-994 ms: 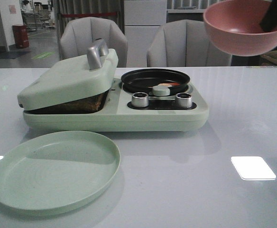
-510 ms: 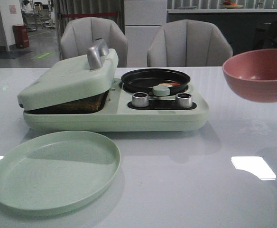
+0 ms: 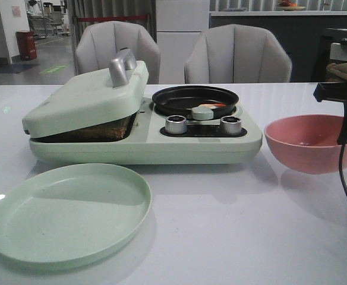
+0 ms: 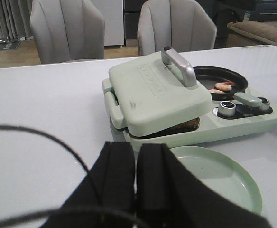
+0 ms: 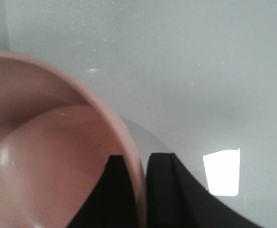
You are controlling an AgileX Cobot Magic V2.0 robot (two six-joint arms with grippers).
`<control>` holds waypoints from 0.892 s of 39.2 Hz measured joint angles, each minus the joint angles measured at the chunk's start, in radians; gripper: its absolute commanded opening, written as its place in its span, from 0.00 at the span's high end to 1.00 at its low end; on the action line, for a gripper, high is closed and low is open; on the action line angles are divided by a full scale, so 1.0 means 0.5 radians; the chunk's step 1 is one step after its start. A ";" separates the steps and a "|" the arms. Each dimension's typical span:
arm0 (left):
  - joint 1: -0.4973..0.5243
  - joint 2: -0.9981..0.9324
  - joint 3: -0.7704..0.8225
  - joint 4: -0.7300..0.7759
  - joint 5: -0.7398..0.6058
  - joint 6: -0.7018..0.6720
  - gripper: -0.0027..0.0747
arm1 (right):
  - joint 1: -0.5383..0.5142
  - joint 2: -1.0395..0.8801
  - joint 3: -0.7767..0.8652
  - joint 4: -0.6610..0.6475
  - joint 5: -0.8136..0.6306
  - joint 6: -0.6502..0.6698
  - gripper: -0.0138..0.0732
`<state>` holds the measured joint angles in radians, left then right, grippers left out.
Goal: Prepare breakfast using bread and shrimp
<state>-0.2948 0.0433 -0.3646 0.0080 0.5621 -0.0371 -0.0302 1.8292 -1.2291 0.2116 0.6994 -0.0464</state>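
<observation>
Gripping pink bowl (image 5: 48, 156) rim, right gripper (image 5: 141, 190)

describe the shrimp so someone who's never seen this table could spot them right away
Find the pale green breakfast maker in the middle of the white table. Beside its hinged lid sits a round black pan. The shrimp are the small orange-pink curls inside that pan, the only food lying uncovered.
</observation>
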 measured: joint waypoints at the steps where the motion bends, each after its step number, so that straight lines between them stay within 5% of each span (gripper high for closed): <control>1: 0.000 0.000 0.000 0.000 0.000 0.000 0.79 | 0.000 0.005 0.000 0.000 -0.004 -0.007 0.51; 5: 0.000 0.000 0.000 0.000 0.000 0.000 0.79 | 0.000 0.008 0.000 0.000 -0.013 -0.041 0.35; 10: 0.000 0.000 0.000 0.000 0.000 0.000 0.79 | 0.000 0.009 0.000 -0.021 -0.017 -0.060 0.27; 20: 0.000 0.000 0.000 0.000 0.000 0.000 0.79 | 0.000 -0.120 0.000 -0.068 -0.017 -0.093 0.28; 35: 0.000 0.000 0.000 0.000 0.000 0.000 0.79 | 0.113 -0.909 0.000 -0.059 -0.096 -0.169 0.28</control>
<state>-0.2948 0.0433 -0.3646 0.0080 0.5621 -0.0371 0.0263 1.3749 -1.2291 0.1819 0.6515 -0.1309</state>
